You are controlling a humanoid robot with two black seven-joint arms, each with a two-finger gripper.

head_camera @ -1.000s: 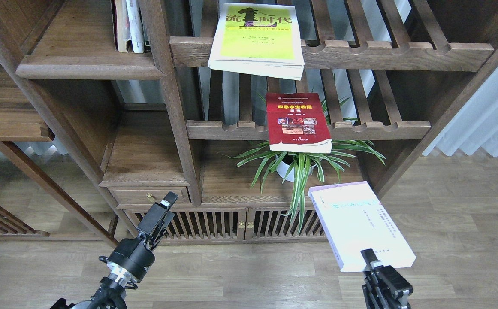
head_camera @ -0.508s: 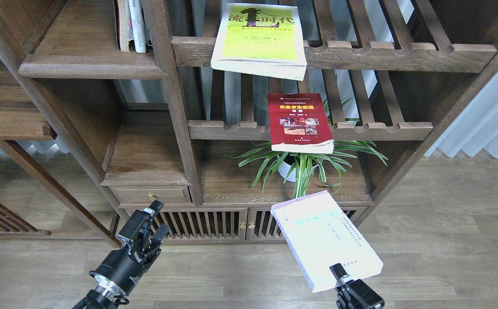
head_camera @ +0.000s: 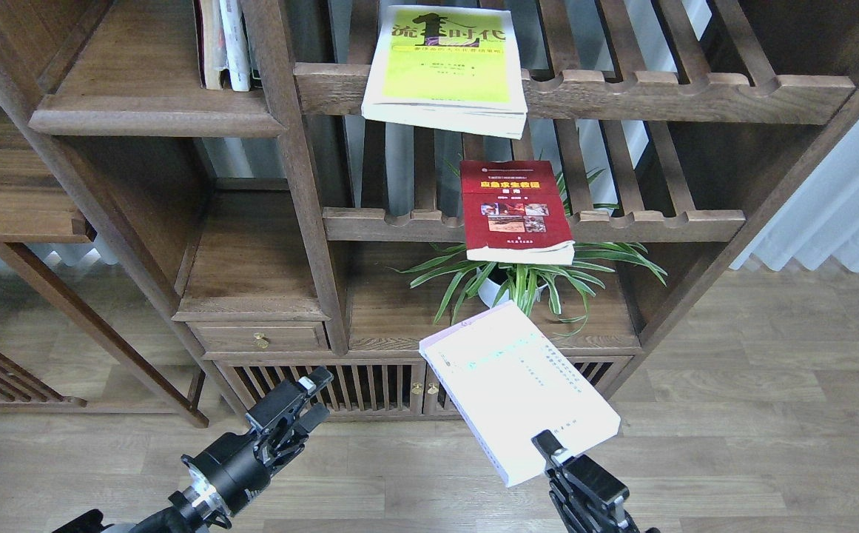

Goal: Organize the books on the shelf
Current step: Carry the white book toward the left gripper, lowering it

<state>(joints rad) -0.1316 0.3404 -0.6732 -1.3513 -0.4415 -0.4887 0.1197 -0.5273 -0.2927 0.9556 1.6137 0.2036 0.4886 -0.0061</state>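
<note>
Leftward and slightly up goes the pale lavender-white paperback book (head_camera: 519, 391) compared with a second ago, when it hung out to the right near the bookcase's slanted post; it now sits in front of the lower cabinet doors, its far corner overlapping the leaves of the green spider plant in a white pot (head_camera: 519, 285). The right pincer (head_camera: 553, 448) is clenched on the near edge of that book, holding it by one narrow margin with the cover facing up and tilted. The left pincer (head_camera: 297, 409) has shifted a little and turned toward the right; its two fingers stand a little apart with nothing between them.

Farther back, the dark red paperback with small photos (head_camera: 516, 211) lies on the middle slatted rack with its near end overhanging the rail, and above it the yellow-green paperback with a white border and black characters (head_camera: 445, 66) overhangs the upper rack the same way. Neither has shifted. The solid dark-brown wooden shelf with a rounded front edge (head_camera: 155, 118) is up at the left, with a few upright books at its right end.

The main risk, as I judge it, is the thin edge grip: the book's weight hangs far beyond the fingers, so a quick swing could make it pivot or slip out. Its far corner could also catch the plant or the centre post on the way to the shelf.
</note>
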